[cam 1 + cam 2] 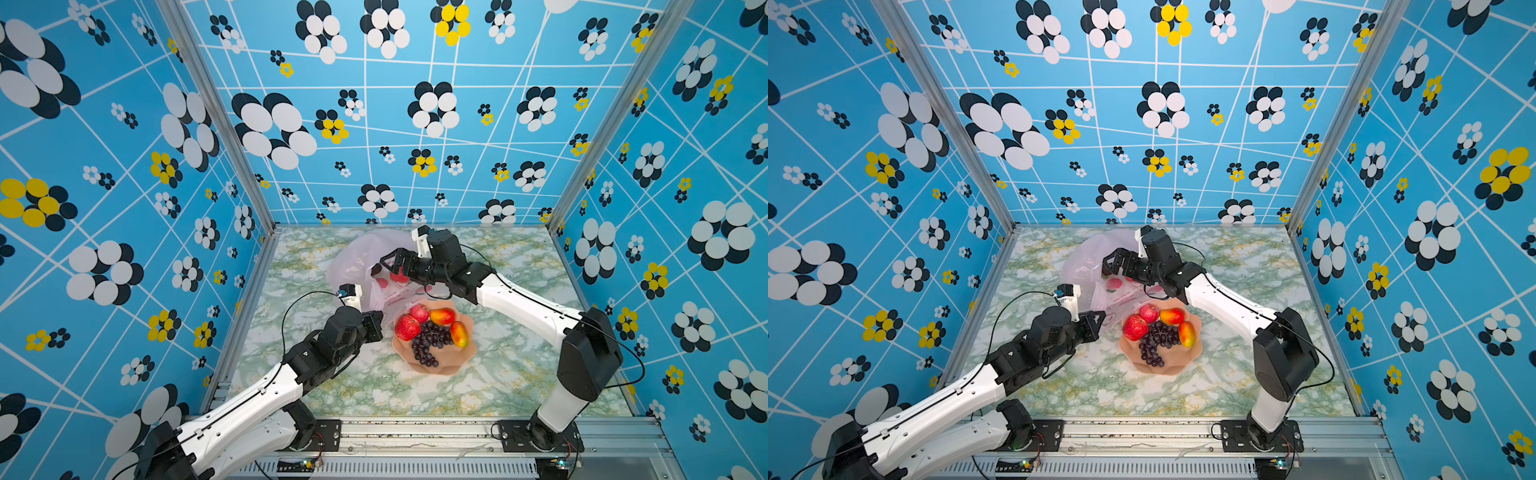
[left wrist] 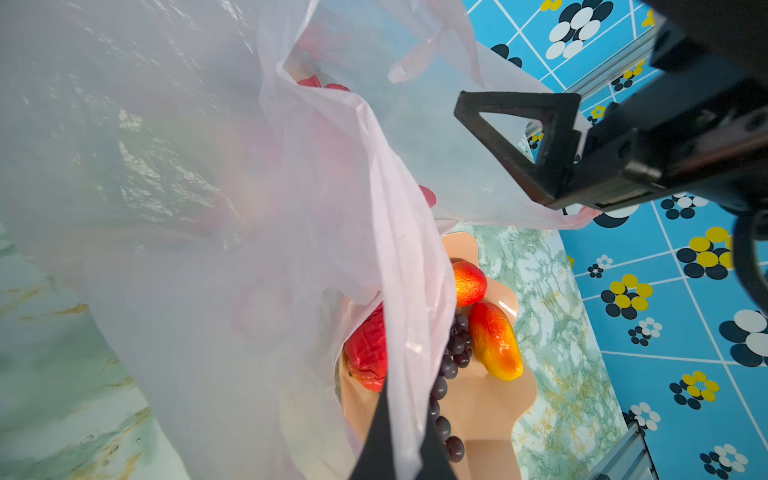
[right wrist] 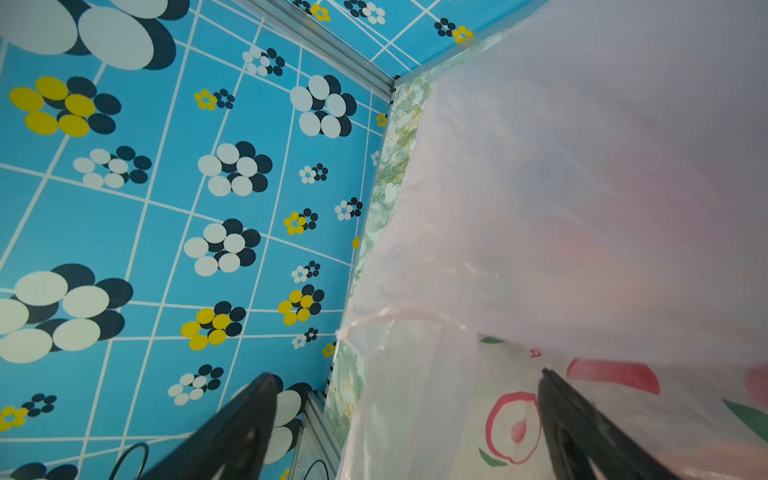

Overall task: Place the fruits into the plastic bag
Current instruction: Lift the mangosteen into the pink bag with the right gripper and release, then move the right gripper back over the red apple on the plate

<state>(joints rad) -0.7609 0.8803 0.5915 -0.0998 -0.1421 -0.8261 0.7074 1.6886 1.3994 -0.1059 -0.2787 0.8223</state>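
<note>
– Fruits [image 1: 432, 332], location?
– Heaped in the bowl [image 1: 453, 368], just beside the bag [image 1: 357, 257]. Left gripper [image 1: 1099, 321] pinches the bag's rim; right gripper [image 1: 380, 266] hangs spread and empty over the bag.
– Handling?
– Judged light and firm. Mangoes [image 1: 459, 333] look smooth, likely slippery: grip across the middle. Grapes [image 1: 428, 347] would probably flop: take the thick upper cluster. Bag film is thin and limp; it needs holding open.

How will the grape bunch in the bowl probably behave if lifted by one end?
Probably floppy: the grape bunch lies bent in the bowl, so it may dangle. Its many small round berries look glossy and might slip when pinched.
</note>
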